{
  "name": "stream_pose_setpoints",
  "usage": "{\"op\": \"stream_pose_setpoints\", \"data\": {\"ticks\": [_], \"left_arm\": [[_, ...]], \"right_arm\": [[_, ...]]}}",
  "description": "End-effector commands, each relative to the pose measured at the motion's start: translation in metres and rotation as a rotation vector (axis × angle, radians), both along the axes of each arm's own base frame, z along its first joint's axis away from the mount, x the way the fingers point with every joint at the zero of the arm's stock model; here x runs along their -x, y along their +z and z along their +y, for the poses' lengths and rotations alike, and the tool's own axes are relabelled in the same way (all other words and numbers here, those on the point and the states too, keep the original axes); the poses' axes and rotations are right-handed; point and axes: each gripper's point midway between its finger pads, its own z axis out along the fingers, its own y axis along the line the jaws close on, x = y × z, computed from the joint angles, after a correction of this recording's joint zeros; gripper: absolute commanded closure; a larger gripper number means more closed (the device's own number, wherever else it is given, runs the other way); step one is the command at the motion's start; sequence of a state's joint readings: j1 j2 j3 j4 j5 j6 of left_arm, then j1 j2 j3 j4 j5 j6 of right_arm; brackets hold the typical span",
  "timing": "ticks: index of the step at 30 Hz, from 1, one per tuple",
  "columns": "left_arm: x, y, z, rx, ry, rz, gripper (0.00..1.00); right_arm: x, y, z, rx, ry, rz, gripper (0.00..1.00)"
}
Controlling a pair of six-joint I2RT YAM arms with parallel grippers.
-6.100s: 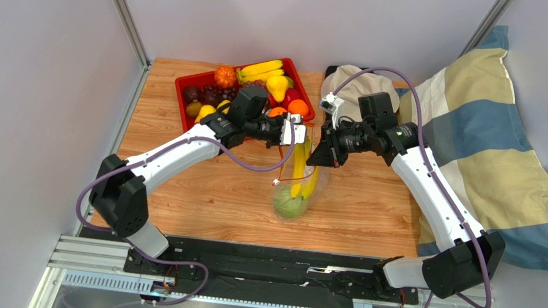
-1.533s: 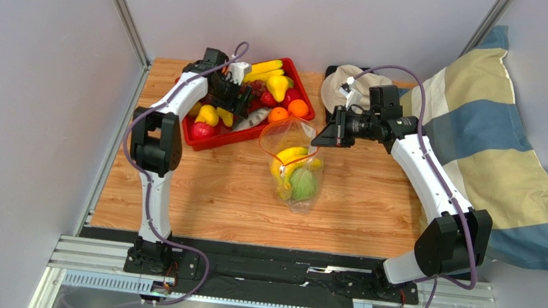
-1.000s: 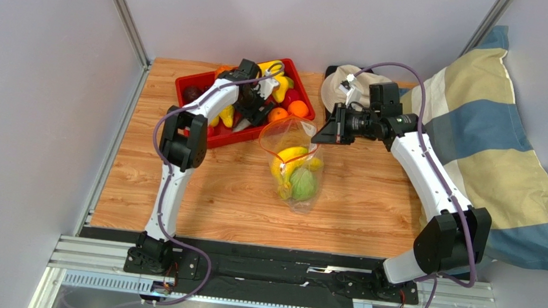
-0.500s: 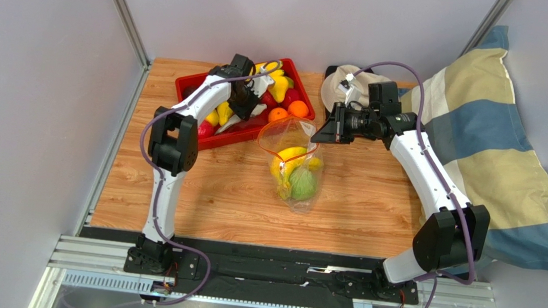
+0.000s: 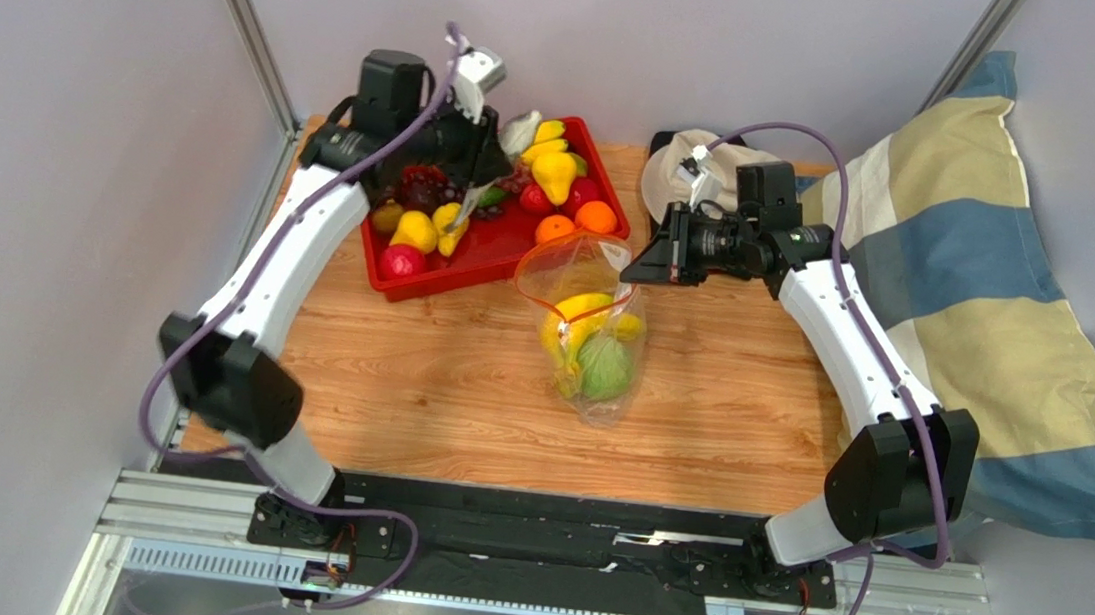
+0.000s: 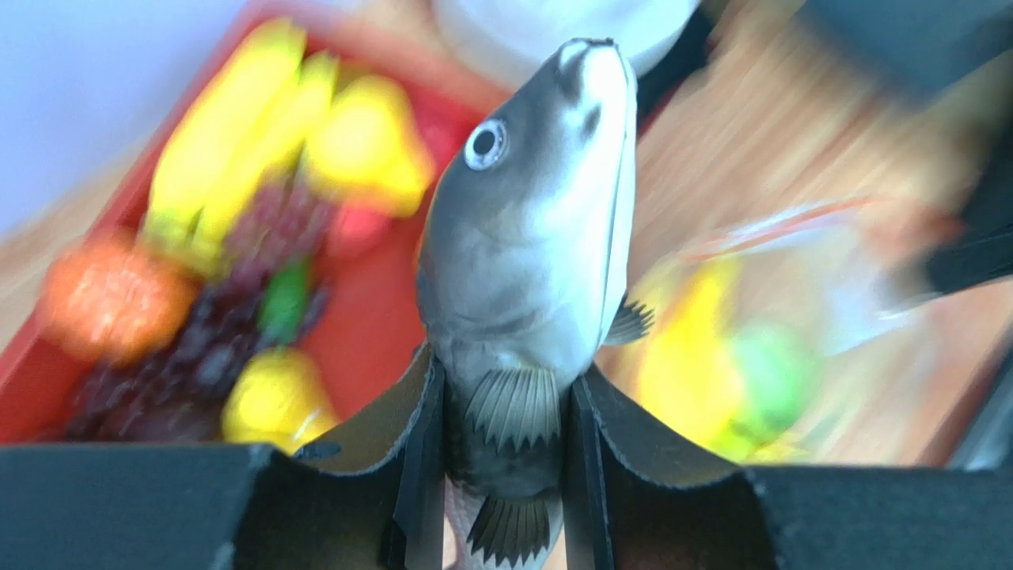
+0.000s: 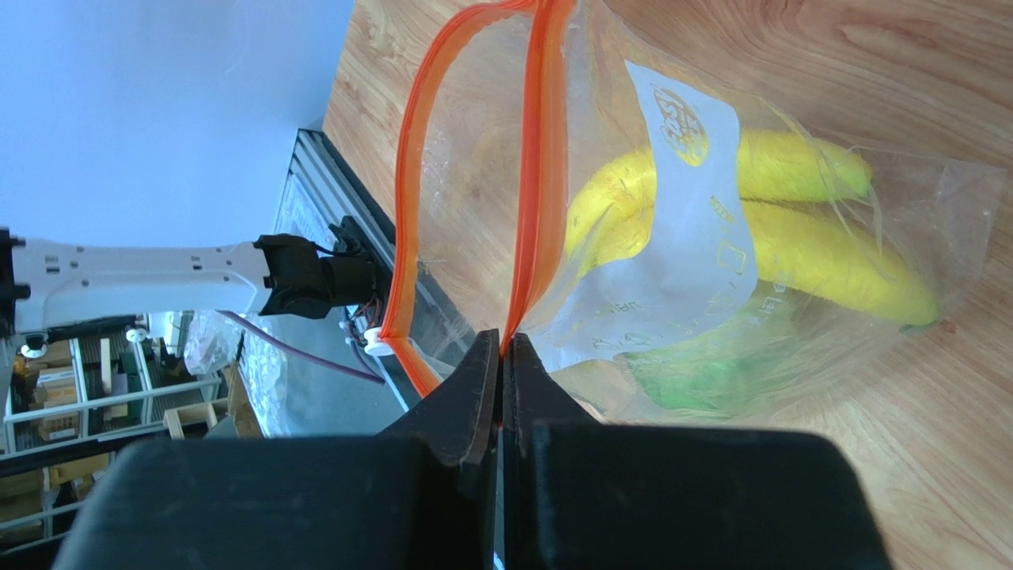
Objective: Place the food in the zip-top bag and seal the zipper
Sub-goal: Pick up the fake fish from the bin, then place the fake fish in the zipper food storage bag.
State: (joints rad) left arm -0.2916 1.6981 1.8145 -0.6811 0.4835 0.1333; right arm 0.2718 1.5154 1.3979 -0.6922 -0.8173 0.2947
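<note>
My left jaws pinch a glossy grey fish (image 6: 523, 273); my right jaws clamp the crinkly bag's (image 7: 713, 273) orange zipper (image 7: 539, 178).

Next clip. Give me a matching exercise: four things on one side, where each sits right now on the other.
1 fish
2 bananas
3 pear
4 zipper

A in the red tray
B pinched by the right gripper
C inside the bag
D clamped in the left gripper

Pairs: 1-D, 2-C, 3-A, 4-B
</note>
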Motion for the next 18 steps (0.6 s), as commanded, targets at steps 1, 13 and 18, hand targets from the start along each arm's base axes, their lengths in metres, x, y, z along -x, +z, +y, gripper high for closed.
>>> {"op": "stream_pose_setpoints", "data": {"ticks": [1, 13, 18], "left_arm": [[0.059, 0.101, -0.051, 0.467, -0.174, -0.151, 0.9], [0.097, 0.057, -0.133, 0.609, -0.112, -0.335, 0.88], [0.112, 0.01, -0.136, 0.584, -0.089, -0.198, 0.87]], "right_arm": [[-0.008, 0.017, 0.007, -0.047, 0.001, -0.048, 1.0], [0.0, 0.008, 0.013, -0.088, 0.004, 0.025, 1.0], [0.009, 0.008, 0.01, -0.087, 0.0, 0.025, 1.0]]}}
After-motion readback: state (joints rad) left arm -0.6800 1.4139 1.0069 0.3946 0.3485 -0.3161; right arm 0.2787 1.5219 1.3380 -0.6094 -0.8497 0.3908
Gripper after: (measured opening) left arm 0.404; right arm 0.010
